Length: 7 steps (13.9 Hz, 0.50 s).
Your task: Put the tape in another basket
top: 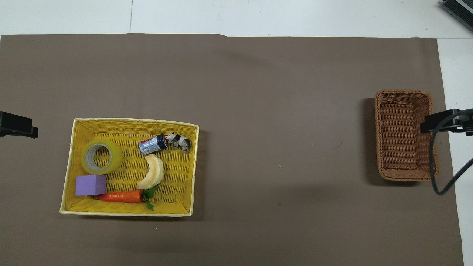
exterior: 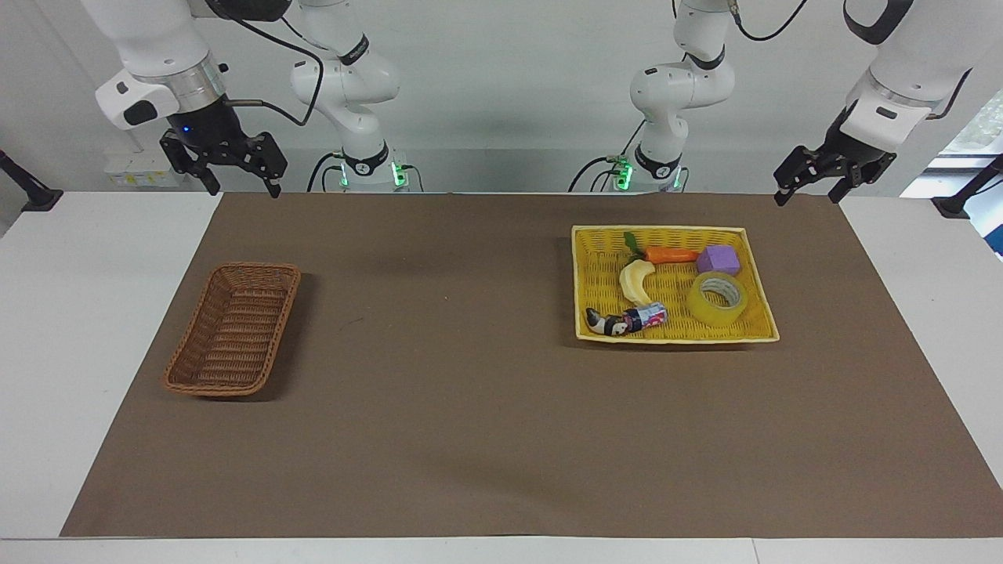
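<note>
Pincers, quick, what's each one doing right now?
Left pincer: open, holding nothing, raised near the yellow tray.
Right pincer: open, holding nothing.

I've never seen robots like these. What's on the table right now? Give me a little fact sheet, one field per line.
tape: lies flat in the yellow tray, beside the purple cube
yellow tray: toward the left arm's end; also holds a carrot, banana, small can and toy figure
brown basket: nothing in it, toward the right arm's end
left tool: open, raised near the tray's end of the table, holding nothing
right tool: open, raised, holding nothing
progress: tape not yet picked up
</note>
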Tool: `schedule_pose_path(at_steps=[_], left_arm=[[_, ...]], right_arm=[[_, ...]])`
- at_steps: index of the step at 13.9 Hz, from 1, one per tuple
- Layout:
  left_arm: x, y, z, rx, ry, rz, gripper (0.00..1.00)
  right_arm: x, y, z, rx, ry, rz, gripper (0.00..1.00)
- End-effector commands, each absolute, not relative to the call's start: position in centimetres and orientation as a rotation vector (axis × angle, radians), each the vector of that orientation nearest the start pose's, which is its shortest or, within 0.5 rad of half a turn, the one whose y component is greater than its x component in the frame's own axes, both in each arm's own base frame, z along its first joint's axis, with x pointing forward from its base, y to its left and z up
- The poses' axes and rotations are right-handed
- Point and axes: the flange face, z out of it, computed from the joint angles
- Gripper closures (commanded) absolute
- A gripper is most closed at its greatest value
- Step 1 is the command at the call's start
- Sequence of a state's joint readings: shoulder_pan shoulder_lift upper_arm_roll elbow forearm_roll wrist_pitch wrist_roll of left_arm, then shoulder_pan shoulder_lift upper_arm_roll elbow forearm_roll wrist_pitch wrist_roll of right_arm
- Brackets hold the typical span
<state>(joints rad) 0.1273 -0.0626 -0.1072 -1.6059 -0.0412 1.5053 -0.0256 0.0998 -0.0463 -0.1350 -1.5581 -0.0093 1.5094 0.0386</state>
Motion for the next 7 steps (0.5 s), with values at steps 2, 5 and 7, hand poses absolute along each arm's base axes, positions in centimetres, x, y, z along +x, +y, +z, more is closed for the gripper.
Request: schedule_pose_path(at_steps=[2, 5, 7], left_arm=[[52.9, 2.5, 61.1, -3.185, -0.150, 0.044, 0.00], [53.6, 4.8, 57.4, -3.161, -0.414, 0.007, 0.00], [53.6, 4.4, 56.3, -3.126, -0.619, 0.020, 0.00]], right_arm=[[52.7, -2.2, 65.2, -3.118, 0.101, 0.008, 0.00], [52.7, -2.2, 65.2, -3.118, 0.101, 0.008, 0.00], [52.7, -2.2, 65.2, -3.118, 0.101, 0.008, 0.00]])
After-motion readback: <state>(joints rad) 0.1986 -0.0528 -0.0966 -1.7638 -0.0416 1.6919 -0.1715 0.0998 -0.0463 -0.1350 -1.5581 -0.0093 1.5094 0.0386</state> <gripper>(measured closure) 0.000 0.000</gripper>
